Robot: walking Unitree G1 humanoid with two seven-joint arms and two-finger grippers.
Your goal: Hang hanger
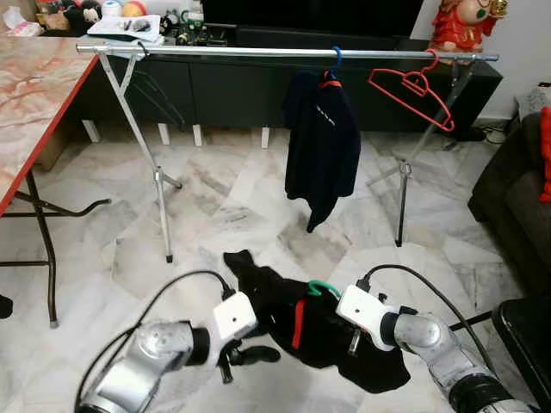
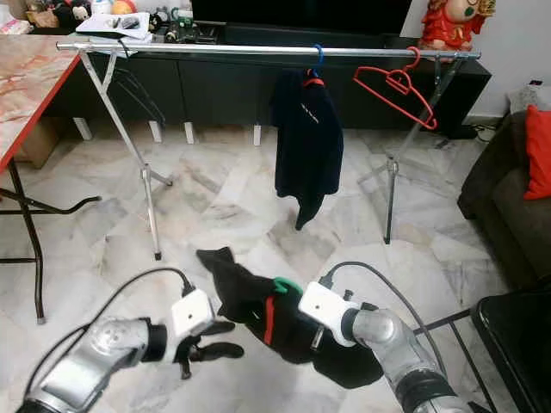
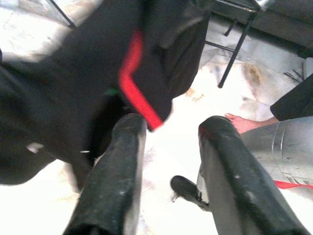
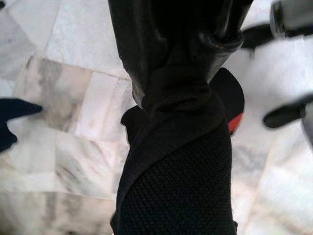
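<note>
Black garment w/ red trim (image 1: 331, 340) on a green plastic hanger (image 1: 323, 288) is held low over the marble floor (image 1: 215, 215), well short of the silver metal clothes rail (image 1: 258, 52). R gripper (image 4: 181, 83) is pinched on bunched fabric. L gripper (image 3: 168, 161) is spread, prob. not touching the cloth. Empty red hanger (image 1: 413, 90) seen on rail.

The marble floor (image 1: 241, 215) carries the clothes rack (image 1: 284, 53); its legs stand on the tiles. A folding tabletop (image 1: 34, 95) stands beside it.
</note>
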